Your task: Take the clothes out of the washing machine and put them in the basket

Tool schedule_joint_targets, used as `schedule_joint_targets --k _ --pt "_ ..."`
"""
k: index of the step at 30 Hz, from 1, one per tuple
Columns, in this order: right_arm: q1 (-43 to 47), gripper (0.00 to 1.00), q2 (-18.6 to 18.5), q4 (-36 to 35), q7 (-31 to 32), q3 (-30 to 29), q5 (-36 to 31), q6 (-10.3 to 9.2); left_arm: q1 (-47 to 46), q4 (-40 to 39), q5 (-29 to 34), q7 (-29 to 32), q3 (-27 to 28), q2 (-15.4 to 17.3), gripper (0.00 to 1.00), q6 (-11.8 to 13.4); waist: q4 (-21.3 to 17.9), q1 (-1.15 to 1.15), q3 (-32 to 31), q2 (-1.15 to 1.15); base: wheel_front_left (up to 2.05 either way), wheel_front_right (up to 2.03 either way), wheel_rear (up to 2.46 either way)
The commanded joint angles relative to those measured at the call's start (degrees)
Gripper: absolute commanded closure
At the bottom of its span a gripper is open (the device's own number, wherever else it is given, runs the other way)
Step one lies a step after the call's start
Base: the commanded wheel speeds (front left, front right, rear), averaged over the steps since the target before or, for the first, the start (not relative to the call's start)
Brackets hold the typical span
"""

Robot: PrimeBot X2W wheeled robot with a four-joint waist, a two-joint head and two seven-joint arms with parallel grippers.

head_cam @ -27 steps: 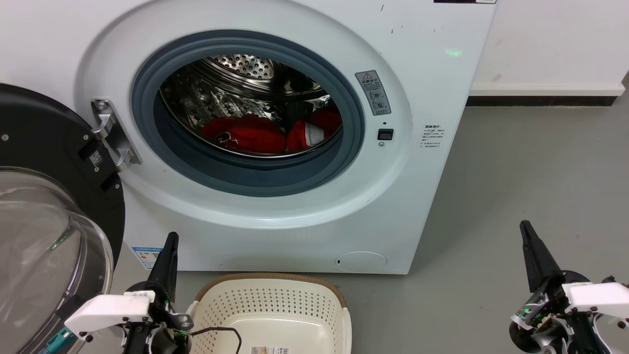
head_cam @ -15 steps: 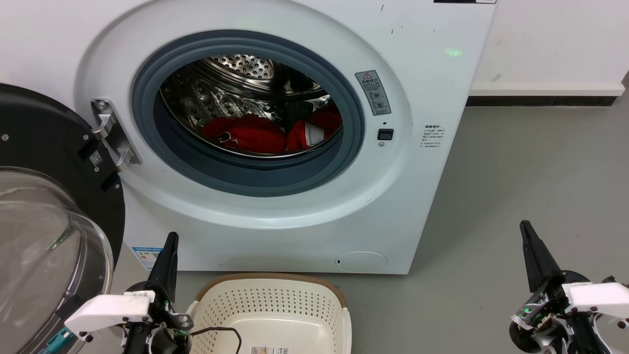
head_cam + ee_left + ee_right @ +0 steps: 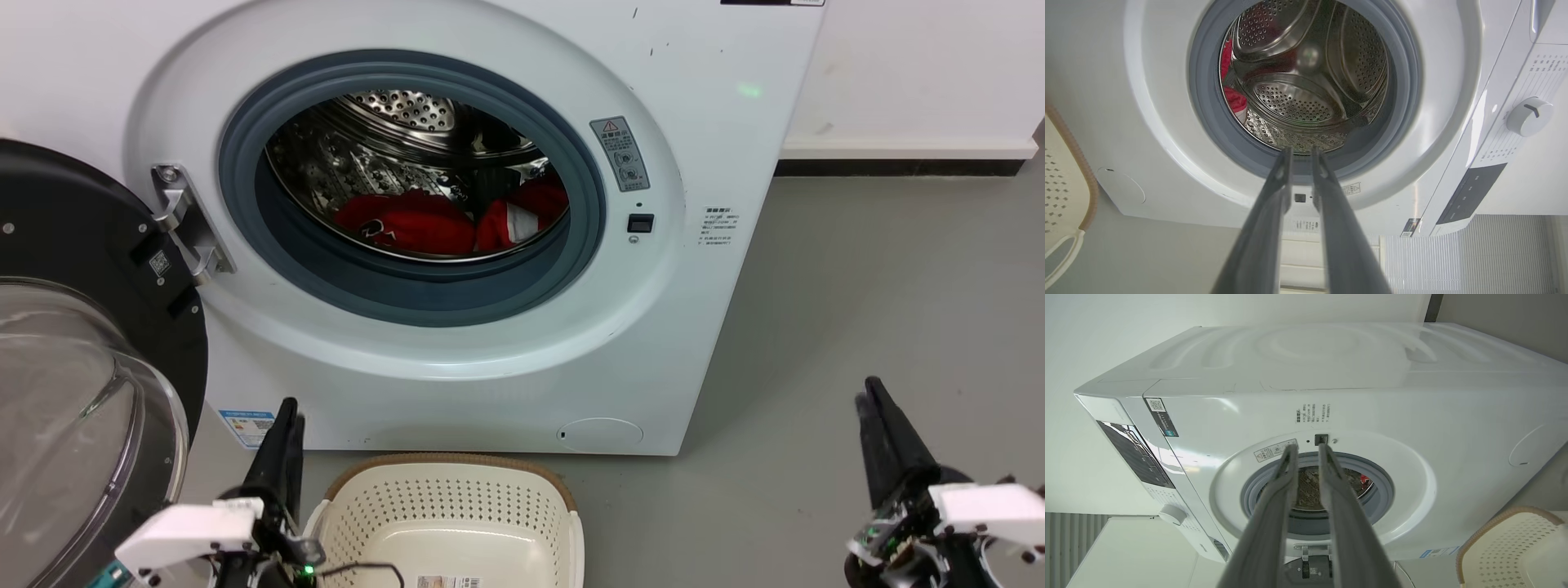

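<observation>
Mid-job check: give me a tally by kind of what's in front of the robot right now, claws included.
Bright red jersey garments: 2
Large white front-loading washing machine: 1
Small cream perforated plastic basket: 1
Dark two-fingered claws, left claw and right claw: 2
Total: 6

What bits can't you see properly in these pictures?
- The clothes: head view, lower parts hidden behind the grey door seal; how many, cannot tell.
- The basket: head view, near end cut off by the bottom edge.
- The glass door: head view, cut off by the left edge.
- The sticker on the washing machine: print too small to read.
</observation>
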Motion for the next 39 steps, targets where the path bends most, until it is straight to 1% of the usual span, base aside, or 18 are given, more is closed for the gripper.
schedule_joint_targets --k 1,10,16,21,22,25,30,32,35,36,39 --pt "0.34 0.0 0.01 0.3 -0.05 0.04 -0.02 -0.01 0.39 0.29 0.01 -0.06 -0.07 -0.03 0.0 0.0 0.0 0.0 0.0 0.0 0.0 0.0 0.0" --pt "1.65 0.0 0.02 -1.14 -2.71 1.34 -1.56 -0.01 1.62 -1.2 0.61 -2.71 -0.9 -0.02 0.0 0.0 -0.07 0.0 -0.18 0.0 0.0 0.0 0.0" --pt "2.14 0.0 0.03 -1.49 -4.34 1.54 -4.96 -0.01 2.28 -1.18 2.68 -4.33 -0.17 -0.02 0.0 0.0 -0.12 0.0 -0.33 0.0 0.0 0.0 0.0" --pt "2.5 0.0 0.03 -1.73 -5.61 0.87 -12.38 -0.01 2.32 -0.1 6.7 -5.59 1.3 -0.01 0.0 0.04 -0.16 0.0 -0.46 0.0 0.0 0.0 0.0" --pt "2.41 0.0 0.03 -2.21 -6.81 -0.5 -21.11 -0.01 2.29 -0.62 11.58 -6.79 3.4 0.0 0.0 0.36 -0.17 0.0 -0.55 0.0 0.0 0.0 0.0" --pt "2.41 0.0 0.03 -3.46 -7.5 -0.52 -27.6 -0.01 2.3 -1.93 14.8 -7.49 4.46 0.0 0.0 0.72 -0.15 0.0 -0.55 0.0 0.0 0.0 0.0" --pt "2.83 0.0 0.03 -5.95 -8.61 0.43 -36.98 -0.01 2.71 -5.75 21.72 -8.56 5.18 0.01 0.0 2.06 -0.14 0.0 -0.55 0.0 0.0 0.0 0.0" --pt "2.9 0.0 0.03 -7.36 -9.02 0.47 -40.31 -0.01 3.02 -7.44 24.48 -9.0 4.88 0.01 0.0 3.29 -0.14 0.0 -0.54 0.0 0.0 0.0 0.0" --pt "3.14 0.0 0.03 -9.5 -9.65 0.64 -44.71 -0.01 3.37 -9.91 28.18 -9.61 4.32 0.01 0.0 5.0 -0.15 0.0 -0.53 0.0 0.0 0.0 0.0" --pt "3.14 0.0 0.03 -9.5 -9.65 0.64 -44.71 -0.01 3.37 -9.91 28.18 -9.61 4.32 0.01 0.0 5.0 -0.15 0.0 -0.53 0.0 0.0 0.0 0.0" --pt "3.46 0.0 0.03 -11.19 -10.24 1.07 -48.94 -0.01 3.95 -12.14 31.8 -10.23 3.77 0.02 0.0 6.35 -0.2 0.0 -0.54 0.0 0.0 0.0 0.0"
